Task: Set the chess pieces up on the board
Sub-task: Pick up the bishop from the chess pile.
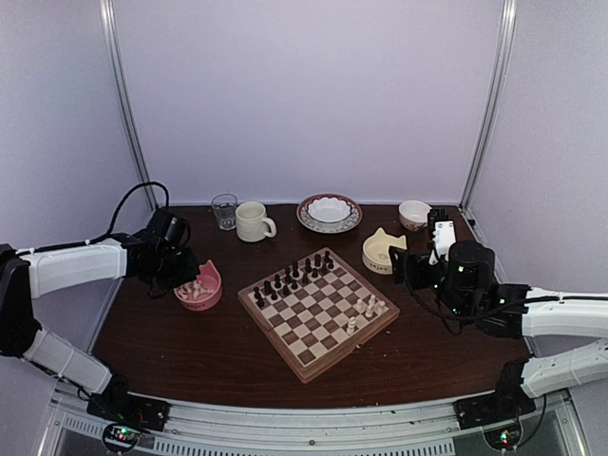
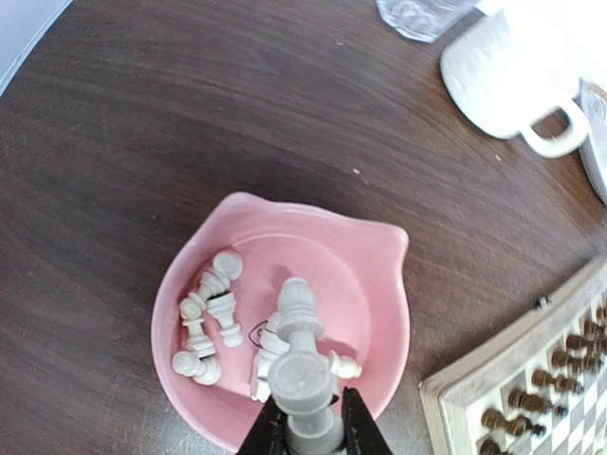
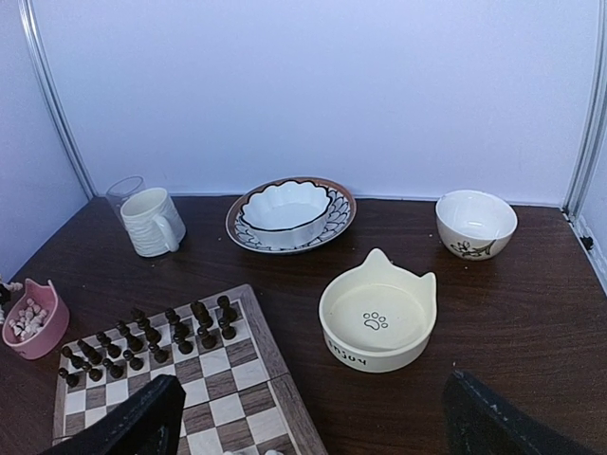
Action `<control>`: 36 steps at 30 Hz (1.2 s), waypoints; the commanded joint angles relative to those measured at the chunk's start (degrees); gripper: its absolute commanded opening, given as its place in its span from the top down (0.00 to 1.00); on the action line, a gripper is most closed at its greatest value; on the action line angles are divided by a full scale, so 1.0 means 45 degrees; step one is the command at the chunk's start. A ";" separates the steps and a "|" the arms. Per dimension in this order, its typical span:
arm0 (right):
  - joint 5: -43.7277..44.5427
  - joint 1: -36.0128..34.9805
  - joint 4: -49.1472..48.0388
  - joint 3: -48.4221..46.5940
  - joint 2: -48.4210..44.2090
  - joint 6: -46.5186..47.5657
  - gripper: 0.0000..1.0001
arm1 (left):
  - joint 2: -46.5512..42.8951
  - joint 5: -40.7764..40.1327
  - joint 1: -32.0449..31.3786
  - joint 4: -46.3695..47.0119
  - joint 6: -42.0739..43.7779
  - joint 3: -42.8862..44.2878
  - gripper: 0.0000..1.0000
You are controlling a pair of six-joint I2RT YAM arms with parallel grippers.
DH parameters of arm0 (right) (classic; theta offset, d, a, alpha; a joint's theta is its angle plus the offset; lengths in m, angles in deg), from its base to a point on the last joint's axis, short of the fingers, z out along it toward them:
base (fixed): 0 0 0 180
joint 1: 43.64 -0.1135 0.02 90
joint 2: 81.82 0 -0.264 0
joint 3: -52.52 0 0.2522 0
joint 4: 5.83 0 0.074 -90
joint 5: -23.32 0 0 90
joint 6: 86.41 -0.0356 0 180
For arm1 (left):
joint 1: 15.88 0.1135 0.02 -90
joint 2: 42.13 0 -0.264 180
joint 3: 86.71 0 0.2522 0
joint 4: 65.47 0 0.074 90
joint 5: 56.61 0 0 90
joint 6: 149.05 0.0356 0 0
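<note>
Left claw (image 2: 308, 417) was clamped narrow on one cream chess piece (image 2: 303, 379), held over the pink bowl (image 2: 285, 209) — more chess pieces (image 2: 211, 313) lay loose by its left wall. Bowl sat near the board (image 1: 318, 313)'s left corner, with open tabletop (image 1: 190, 351) nearer the arms. Right claw (image 3: 308, 422) gaped wide, gripping nothing, at the board's right edge — a few cream pieces stood there.

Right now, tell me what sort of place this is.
Probably a lab robot test booth, not a home: pale panels on metal posts enclose a dark table, left arm and right arm sit on a rail at its near edge, with a chessboard and bowls as props.
</note>
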 commanded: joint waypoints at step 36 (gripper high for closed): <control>-1.3049 -0.0392 -0.2836 -0.0871 0.2406 0.2453 0.07 | -0.4736 1.1832 -0.2142 0.4809 0.5449 -0.3255 0.89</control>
